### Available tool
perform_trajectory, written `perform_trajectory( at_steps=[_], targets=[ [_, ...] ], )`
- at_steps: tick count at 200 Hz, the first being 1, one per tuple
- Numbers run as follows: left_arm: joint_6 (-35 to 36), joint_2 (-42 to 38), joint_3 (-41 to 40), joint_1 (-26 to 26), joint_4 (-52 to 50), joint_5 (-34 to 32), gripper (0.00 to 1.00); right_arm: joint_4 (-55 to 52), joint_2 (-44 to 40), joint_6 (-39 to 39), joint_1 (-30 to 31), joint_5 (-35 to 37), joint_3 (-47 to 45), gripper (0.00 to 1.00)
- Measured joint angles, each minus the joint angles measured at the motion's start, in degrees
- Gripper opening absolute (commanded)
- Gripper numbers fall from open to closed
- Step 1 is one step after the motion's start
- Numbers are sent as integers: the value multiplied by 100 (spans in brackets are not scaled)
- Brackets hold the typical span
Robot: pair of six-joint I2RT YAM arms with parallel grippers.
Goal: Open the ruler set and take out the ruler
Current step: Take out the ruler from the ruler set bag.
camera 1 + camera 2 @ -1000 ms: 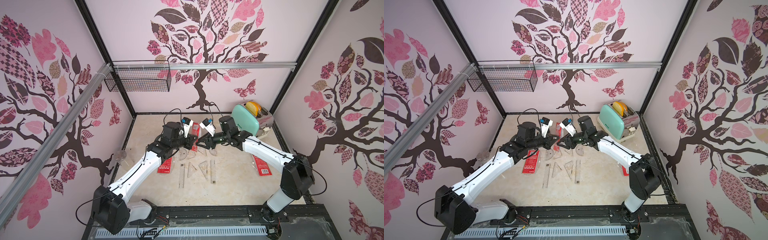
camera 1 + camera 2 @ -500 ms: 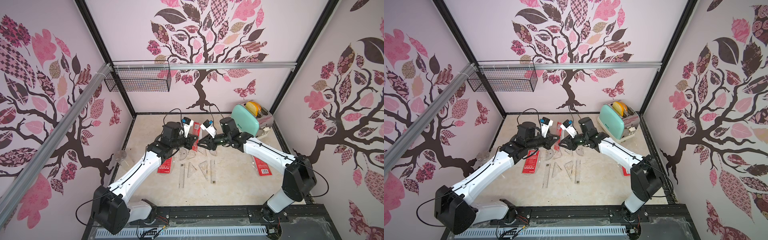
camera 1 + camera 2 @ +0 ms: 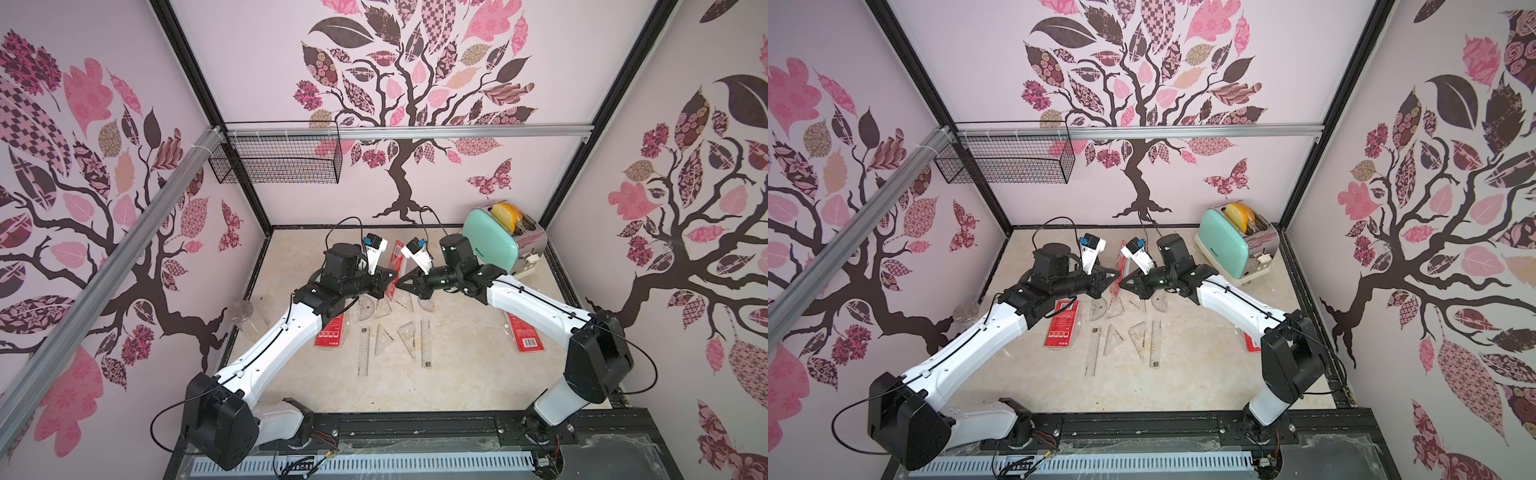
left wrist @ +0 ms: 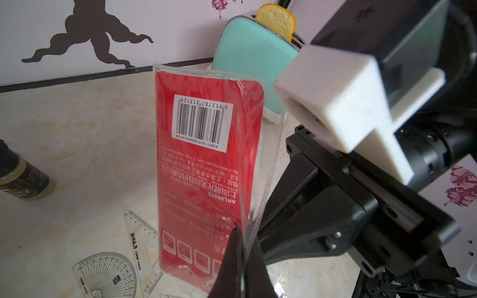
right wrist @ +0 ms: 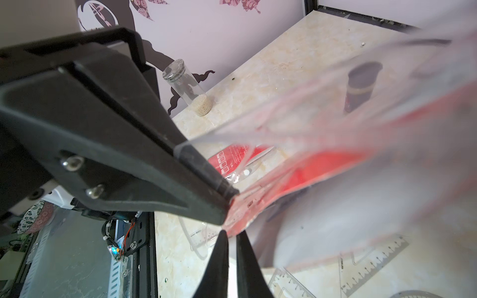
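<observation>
The left claw (image 4: 244,241) is clamped on the clear edge of the pouch (image 4: 204,160) and holds it up over the table (image 3: 457,386). The right claw (image 5: 232,241) meets it tip to tip, jaws narrow, pinching the same end. Below lie loose rulers (image 3: 363,351), set squares (image 3: 405,332) and protractors (image 3: 366,307). A second pouch (image 3: 330,332) lies under the left arm. A toaster (image 3: 490,241) stands behind the right arm.

The left arm (image 3: 282,332) and right arm (image 3: 536,303) reach inward, their tips almost meeting. The left gripper (image 4: 245,232) is pinched tight on the ruler set (image 4: 206,167). The right gripper (image 5: 231,232) has its jaws nearly together at the pouch's corner, and its hold is unclear.
</observation>
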Motion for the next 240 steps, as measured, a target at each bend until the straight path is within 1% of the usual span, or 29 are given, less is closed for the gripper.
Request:
perform_trajectory(
  at_steps=[11,28,47,76,92,188,240],
  targets=[
    [0,-4,0,0,0,0,0,7,0,2,0,15,0,15],
    [4,-13,0,0,0,0,0,11,0,-42,0,48,0,24],
    [7,-13,0,0,0,2,0,-2,0,-76,0,101,0,32],
    [15,-15,0,0,0,20,0,-7,-2,-90,0,140,0,35],
    [20,-17,0,-2,-2,24,0,-4,-22,-90,-2,157,-2,33],
    [42,-76,0,0,-4,46,0,343,-136,122,-94,98,-79,10],
    [42,-85,0,-2,4,105,0,463,-109,284,-92,74,-76,5]
  ],
)
